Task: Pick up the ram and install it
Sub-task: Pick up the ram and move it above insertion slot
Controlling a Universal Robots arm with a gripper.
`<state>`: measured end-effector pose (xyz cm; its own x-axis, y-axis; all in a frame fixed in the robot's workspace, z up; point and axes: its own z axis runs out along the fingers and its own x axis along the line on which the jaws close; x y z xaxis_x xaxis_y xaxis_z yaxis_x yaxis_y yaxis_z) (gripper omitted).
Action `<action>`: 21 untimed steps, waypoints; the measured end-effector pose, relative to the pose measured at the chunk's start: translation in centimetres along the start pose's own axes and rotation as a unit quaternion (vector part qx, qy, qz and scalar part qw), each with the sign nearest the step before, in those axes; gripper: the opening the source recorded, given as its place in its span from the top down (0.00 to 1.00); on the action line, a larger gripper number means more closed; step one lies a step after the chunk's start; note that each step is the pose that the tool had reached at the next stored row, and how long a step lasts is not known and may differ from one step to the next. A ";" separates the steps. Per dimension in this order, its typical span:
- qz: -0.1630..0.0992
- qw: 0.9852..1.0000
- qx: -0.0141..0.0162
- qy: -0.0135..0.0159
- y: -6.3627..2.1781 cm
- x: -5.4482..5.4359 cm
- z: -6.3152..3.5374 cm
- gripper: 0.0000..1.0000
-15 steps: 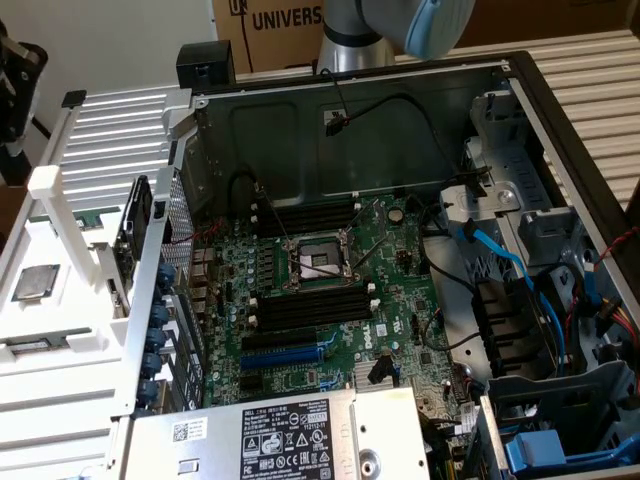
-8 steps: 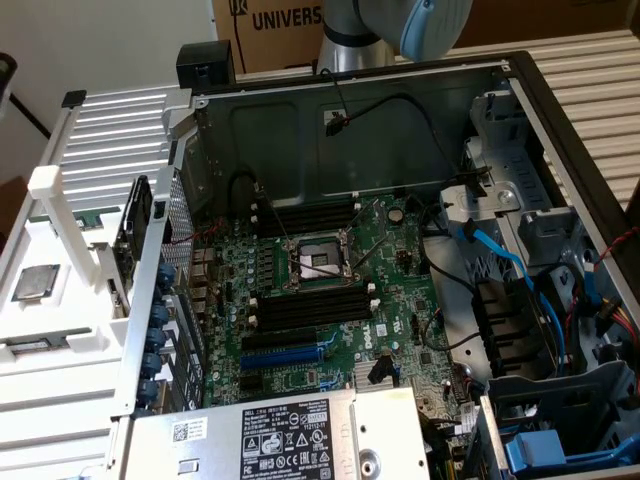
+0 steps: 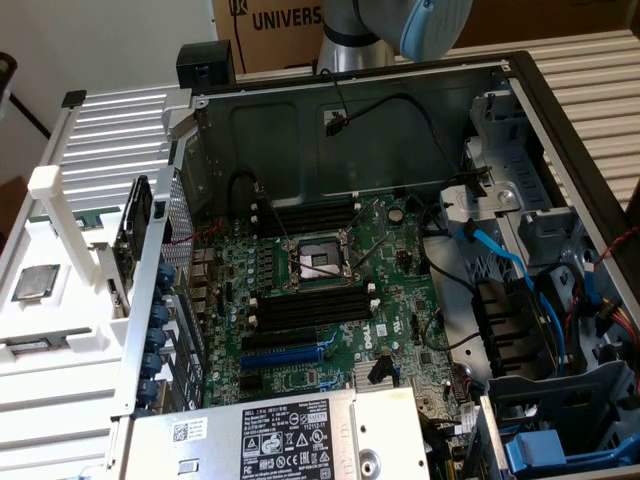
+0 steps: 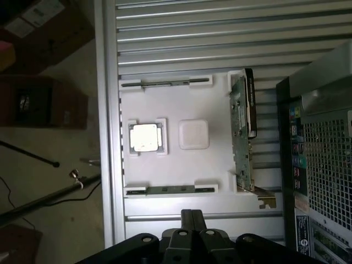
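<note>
Above the white tray [image 4: 215, 102], closed fingers [image 4: 187, 218] near the ram [image 4: 170, 190]

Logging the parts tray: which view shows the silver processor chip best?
The wrist view: the chip lies face-on on the white tray, whole and unobstructed. The exterior view catches the chip at a slant near its left edge.

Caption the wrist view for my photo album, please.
Shut pincer hovers over a white tray, nearest a ram strip, with a silver processor chip farther along.
</note>
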<state>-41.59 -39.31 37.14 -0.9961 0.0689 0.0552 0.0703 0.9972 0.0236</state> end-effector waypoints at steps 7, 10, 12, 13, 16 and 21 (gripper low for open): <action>-0.011 1.000 -0.002 -0.007 0.00 0.3 0.12 0.90; -0.047 0.999 -0.001 -0.006 -0.02 0.3 0.24 0.90; -0.054 0.998 -0.001 -0.006 -0.04 0.6 0.33 0.90; -0.056 0.998 -0.001 -0.006 -0.05 0.9 0.39 0.90; -0.080 0.997 0.001 -0.005 -0.06 0.9 0.50 0.90; -0.126 0.992 0.003 -0.004 -0.07 0.9 0.82 0.90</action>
<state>-42.52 -39.30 36.37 -0.9825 -0.1817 0.0410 -0.1805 0.9831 0.0303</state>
